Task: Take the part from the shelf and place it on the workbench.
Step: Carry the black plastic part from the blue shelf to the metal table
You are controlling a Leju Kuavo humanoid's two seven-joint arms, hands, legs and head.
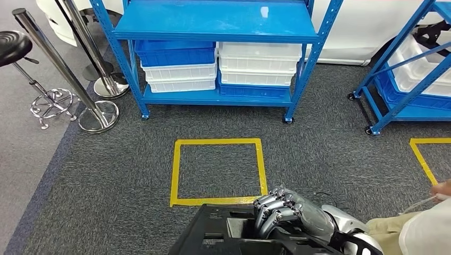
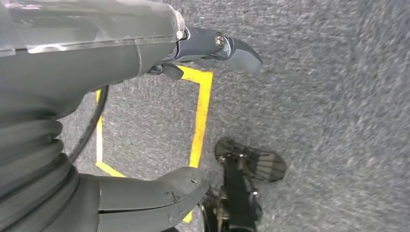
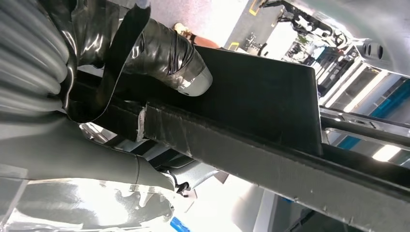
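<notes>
Blue steel shelf rack (image 1: 215,24) on castors: lower tier carries stacked blue and white plastic bins (image 1: 178,69), contents hidden. Dark grey carpet floor (image 1: 106,170): open floor around a yellow tape square (image 1: 218,172) before the rack. Black moulded plastic part (image 1: 234,234), low in the head view: right hand (image 1: 282,210) curls fingers over its rim, gripping. Left hand (image 2: 145,58): fingers apart, holding nothing, above the carpet.

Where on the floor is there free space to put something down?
The grey carpet inside the yellow tape square is bare, as is the strip between it and the blue shelf. Left is crowded by stanchions and a stool. The right hand holds the black part.
</notes>
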